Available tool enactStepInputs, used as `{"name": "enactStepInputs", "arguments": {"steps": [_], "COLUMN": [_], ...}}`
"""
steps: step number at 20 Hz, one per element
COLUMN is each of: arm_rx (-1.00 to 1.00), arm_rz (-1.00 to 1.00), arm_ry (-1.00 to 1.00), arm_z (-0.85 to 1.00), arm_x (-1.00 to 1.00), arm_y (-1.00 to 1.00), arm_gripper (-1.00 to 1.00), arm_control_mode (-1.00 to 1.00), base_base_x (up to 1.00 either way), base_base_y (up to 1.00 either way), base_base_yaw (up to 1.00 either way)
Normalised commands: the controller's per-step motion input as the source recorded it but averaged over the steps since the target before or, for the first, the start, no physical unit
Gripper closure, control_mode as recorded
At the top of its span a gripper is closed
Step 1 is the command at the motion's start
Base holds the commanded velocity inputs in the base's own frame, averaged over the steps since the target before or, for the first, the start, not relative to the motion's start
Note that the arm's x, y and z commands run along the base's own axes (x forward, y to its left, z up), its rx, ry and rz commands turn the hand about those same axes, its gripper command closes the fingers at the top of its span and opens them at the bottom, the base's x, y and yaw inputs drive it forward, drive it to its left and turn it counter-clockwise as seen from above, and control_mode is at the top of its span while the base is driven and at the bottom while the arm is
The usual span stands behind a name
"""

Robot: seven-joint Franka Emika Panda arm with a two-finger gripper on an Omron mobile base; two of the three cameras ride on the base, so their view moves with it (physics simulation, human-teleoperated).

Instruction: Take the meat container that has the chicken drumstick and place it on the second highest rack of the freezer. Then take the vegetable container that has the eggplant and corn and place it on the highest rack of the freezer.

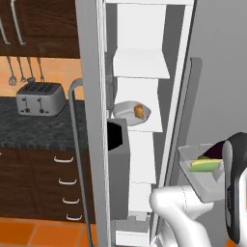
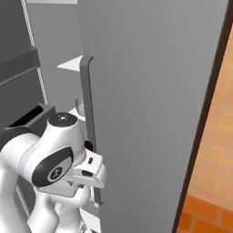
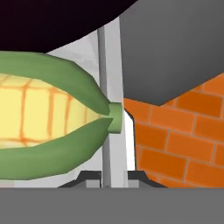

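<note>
**Vegetable container held up beside the open freezer**

The gripper (image 3: 113,177) is pinched on the thin grey wall of the vegetable container (image 1: 200,181), its two dark tips nearly together on either side of that wall at the bottom of the hand view. In the left base view the container is a shallow grey tray raised at the right, clear of any shelf, in front of the closed door beside the freezer. The corn (image 3: 48,116) lies inside it, green husk round yellow kernels, with the dark eggplant (image 1: 215,150) just behind it (in the hand view the eggplant is only a black mass along the top).

The freezer (image 1: 140,62) stands open with white racks stacked one above another. The meat container (image 1: 130,113) sits on a rack partway up, the brownish chicken drumstick (image 1: 139,111) inside it. The rack above it is bare.

To the left, a toaster (image 1: 40,98) rests on the dark worktop (image 1: 38,130), with utensils hanging on the wall above.
</note>
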Motion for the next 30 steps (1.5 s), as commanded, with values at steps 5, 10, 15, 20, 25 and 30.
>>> {"name": "enactStepInputs", "arguments": {"steps": [5,10,15,20,25,30], "arm_rx": [0.00,0.00,0.00,0.08,0.10,0.02], "arm_rz": [0.00,0.00,0.00,0.00,0.00,0.00], "arm_ry": [0.00,0.00,0.00,-0.19,-0.34,-0.12], "arm_z": [0.00,0.00,0.00,0.36,0.75,0.97], "arm_x": [0.00,0.00,0.00,-0.02,-0.17,0.08], "arm_y": [0.00,0.00,0.00,0.06,0.24,0.78], "arm_gripper": [1.00,1.00,1.00,1.00,1.00,1.00], "arm_control_mode": [1.00,1.00,1.00,-1.00,-1.00,-1.00], "base_base_x": [0.05,0.10,0.02,0.00,0.00,0.00], "base_base_y": [0.56,0.15,0.01,0.00,0.00,0.00], "base_base_yaw": [0.00,0.00,0.00,0.00,0.00,0.00]}}
